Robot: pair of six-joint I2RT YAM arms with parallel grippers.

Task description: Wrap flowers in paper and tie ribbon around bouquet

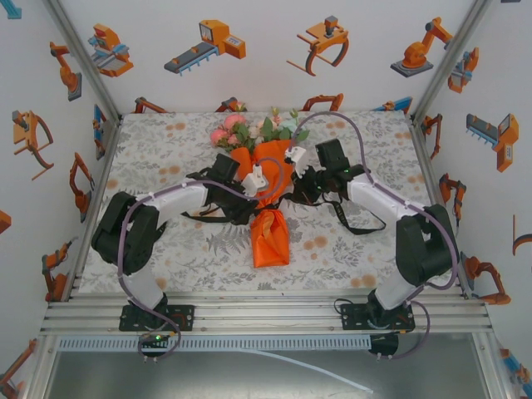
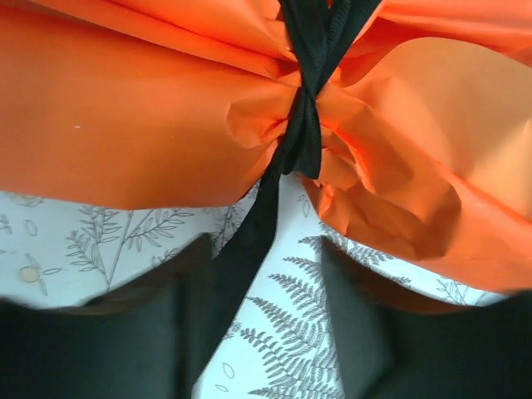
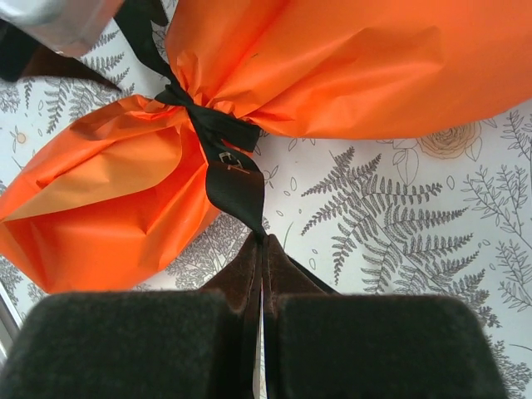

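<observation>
The bouquet (image 1: 268,195) is lying in the middle of the bench (image 1: 166,158), with the flowers (image 1: 249,129) pointing away. The ribbon (image 3: 223,162) is cinching the orange paper (image 3: 349,66). The right pincer (image 3: 253,320) is clamping one ribbon tail. The left pincer (image 2: 266,274) is standing apart, the other tail running between its fingers.

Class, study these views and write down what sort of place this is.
Probably a robot lab's enclosed test booth: white walls printed with robot-gripper cartoons, a left arm and right arm bolted to a metal rail, working over a patterned tablecloth.
</observation>
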